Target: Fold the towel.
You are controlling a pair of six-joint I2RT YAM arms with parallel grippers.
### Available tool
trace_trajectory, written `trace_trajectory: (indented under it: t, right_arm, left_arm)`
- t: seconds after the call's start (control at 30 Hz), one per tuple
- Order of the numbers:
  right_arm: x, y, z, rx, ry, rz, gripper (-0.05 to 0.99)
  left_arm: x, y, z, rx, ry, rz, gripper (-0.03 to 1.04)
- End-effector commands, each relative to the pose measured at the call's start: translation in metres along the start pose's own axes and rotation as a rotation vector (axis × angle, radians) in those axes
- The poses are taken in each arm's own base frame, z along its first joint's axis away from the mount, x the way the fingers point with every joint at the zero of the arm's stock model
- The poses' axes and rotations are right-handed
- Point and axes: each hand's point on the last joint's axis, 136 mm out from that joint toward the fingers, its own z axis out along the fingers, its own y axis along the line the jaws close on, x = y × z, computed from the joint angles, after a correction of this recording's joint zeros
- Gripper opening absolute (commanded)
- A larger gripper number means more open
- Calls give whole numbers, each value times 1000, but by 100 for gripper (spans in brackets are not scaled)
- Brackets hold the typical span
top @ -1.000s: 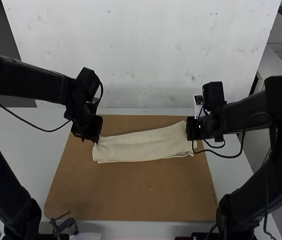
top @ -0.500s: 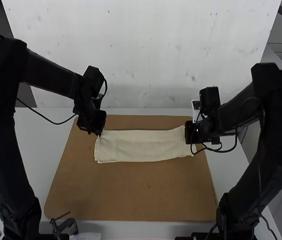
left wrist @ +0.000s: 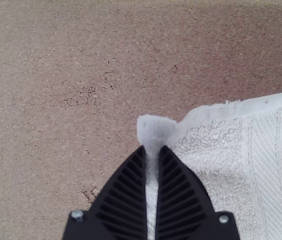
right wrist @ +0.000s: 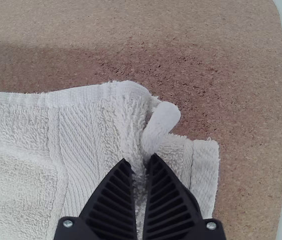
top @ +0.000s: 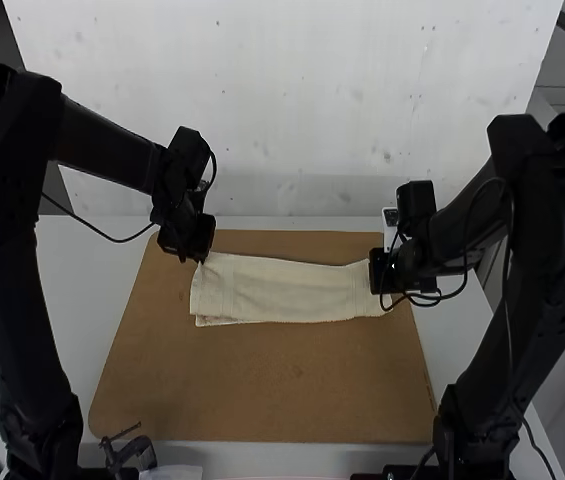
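Observation:
The cream towel (top: pixel 282 290) lies as a long folded strip across the brown board, its far corners pinched at both ends. At its left end is my left gripper (top: pixel 200 260), and at its right end my right gripper (top: pixel 374 285). In the left wrist view, my left gripper (left wrist: pixel 152 150) is shut on a corner of the towel (left wrist: pixel 220 145), a small tuft sticking out past the tips. My right gripper (right wrist: pixel 140 159) is shut on the other corner of the towel (right wrist: pixel 78 135) in the right wrist view, with a lower layer's edge beside it.
The brown board (top: pixel 262 390) stretches toward the arm bases, on a white table (top: pixel 72 320). A white wall (top: pixel 282 100) rises behind the far table edge. A small dark clamp (top: pixel 132 450) stands at the board's near left corner.
The left gripper has moved slightly away from the arm bases and to the right, carrying its towel corner. The right gripper has shifted a little toward the bases. Both kept hold.

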Motion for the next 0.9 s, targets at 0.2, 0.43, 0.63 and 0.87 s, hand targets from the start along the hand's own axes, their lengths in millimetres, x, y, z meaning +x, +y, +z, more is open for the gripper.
trace_trajectory:
  t: [0.2,0.43,0.63,0.87]
  right_arm:
    - [-27,-17,8,55,-52,33,2]
    - [-33,-17,7,54,-66,47,2]
    - [-39,-23,0,60,-90,88,63]
    - [-30,-29,-7,47,-36,141,80]
  left_arm:
    - [-6,4,2,-21,-2,7,2]
    - [-4,4,1,-22,4,8,7]
    - [-6,12,-2,-29,-1,-6,101]
    - [-20,38,-24,-49,-65,-73,101]
